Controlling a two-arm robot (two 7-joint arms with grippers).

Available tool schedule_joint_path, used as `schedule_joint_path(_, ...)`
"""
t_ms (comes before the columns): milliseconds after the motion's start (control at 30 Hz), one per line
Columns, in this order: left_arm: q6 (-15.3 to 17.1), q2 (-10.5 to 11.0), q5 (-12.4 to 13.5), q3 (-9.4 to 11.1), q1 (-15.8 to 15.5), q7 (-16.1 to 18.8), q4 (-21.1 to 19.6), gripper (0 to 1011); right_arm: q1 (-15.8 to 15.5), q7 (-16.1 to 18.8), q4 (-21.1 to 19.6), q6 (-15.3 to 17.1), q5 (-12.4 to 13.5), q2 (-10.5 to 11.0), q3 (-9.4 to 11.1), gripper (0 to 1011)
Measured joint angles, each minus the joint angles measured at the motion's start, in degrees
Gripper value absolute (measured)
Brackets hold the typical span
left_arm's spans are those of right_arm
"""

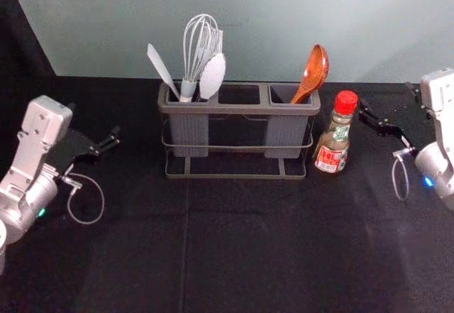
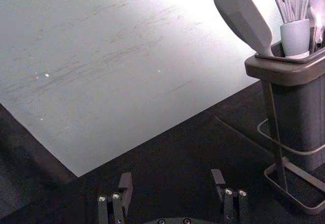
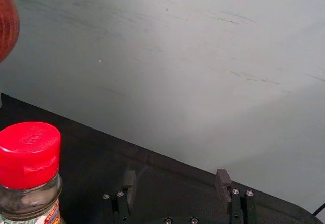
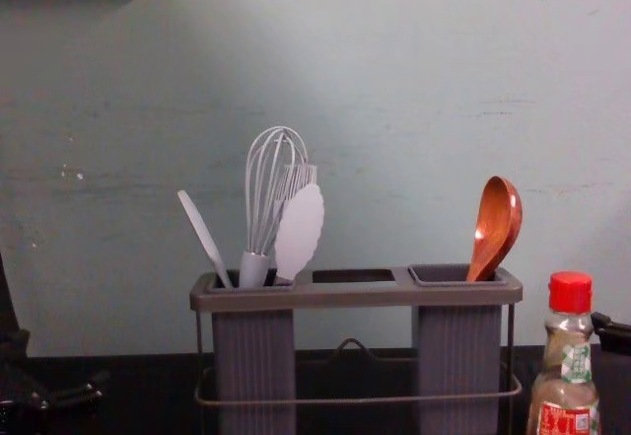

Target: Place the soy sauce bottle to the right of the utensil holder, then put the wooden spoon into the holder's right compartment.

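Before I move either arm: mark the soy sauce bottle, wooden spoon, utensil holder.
Soy sauce bottle (image 1: 340, 133): head view, green-and-white label.
Wooden spoon (image 4: 497, 222): chest view, bowl.
Utensil holder (image 4: 355, 298): chest view, front rim.

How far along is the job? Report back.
Done, it seems: the soy sauce bottle stands right of the utensil holder, and the wooden spoon leans in the holder's right compartment. In hand: nothing; left claw and right claw are open, empty. Remaining: apparently nothing.
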Motion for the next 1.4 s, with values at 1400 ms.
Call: schedule_joint_path(1400, 0.00, 0.00, 0.00, 0.00, 0.00, 0.00, 0.00, 1011, 0.02, 0.09, -0.01, 0.03, 0.01, 0.00, 0.01, 1004)
